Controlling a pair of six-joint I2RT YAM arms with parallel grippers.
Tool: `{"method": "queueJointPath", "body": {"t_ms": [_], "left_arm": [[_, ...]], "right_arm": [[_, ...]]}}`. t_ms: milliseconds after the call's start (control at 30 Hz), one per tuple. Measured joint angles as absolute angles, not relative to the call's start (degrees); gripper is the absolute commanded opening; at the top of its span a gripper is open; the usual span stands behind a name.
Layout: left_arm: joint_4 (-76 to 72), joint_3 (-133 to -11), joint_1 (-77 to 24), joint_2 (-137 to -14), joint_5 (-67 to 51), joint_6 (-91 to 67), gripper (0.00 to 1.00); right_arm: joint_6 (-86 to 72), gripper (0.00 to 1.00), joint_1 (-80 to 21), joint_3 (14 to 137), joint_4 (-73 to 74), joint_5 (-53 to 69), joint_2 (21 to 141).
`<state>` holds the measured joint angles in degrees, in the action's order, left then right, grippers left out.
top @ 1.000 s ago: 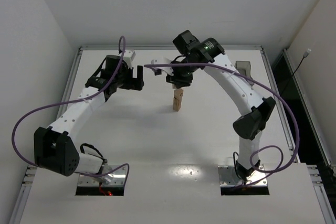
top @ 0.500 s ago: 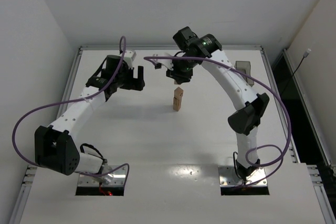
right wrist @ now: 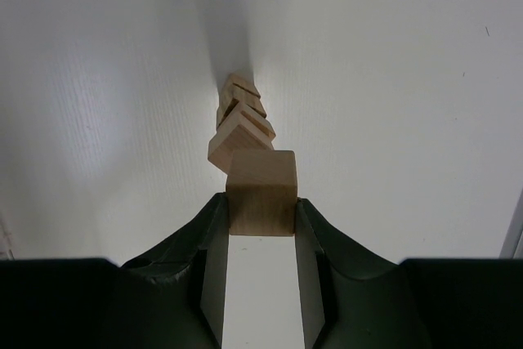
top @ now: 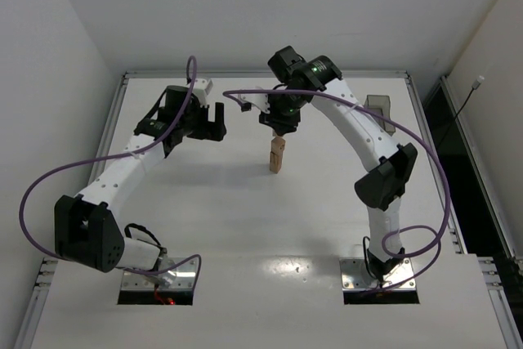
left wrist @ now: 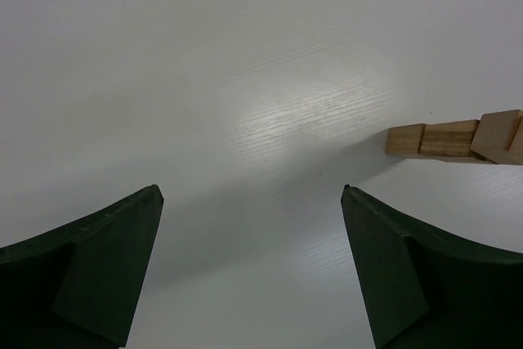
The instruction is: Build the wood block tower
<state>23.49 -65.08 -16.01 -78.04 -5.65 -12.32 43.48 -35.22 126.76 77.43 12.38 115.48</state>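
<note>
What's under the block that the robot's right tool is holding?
The tower of wood blocks stands below the held block in the right tool. The block covers the tower's top, so whether they touch cannot be seen.

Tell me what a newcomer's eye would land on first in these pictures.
First the tower, a narrow tan column in the middle of the table with its upper blocks twisted askew. Just above it, the right gripper clamps another wood block. To the tower's left, the left gripper hangs open and empty.
</note>
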Motion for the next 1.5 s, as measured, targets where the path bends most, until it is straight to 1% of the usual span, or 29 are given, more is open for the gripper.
{"method": "queueJointPath", "body": {"t_ms": [1200, 1300, 1500], "left_arm": [[23.0, -65.08, -16.01, -79.77, -7.31, -12.71, 0.89], [23.0, -65.08, -16.01, -79.9, -7.33, -12.71, 0.89], [23.0, -65.08, -16.01, -79.9, -7.33, -12.71, 0.89]], "right_arm": [[43.07, 0.01, -35.77, 123.22, 77.65, 11.49, 115.5], [43.05, 0.03, -35.77, 123.22, 77.65, 11.49, 115.5], [43.05, 0.04, -35.77, 123.22, 77.65, 11.0, 116.03]]}}
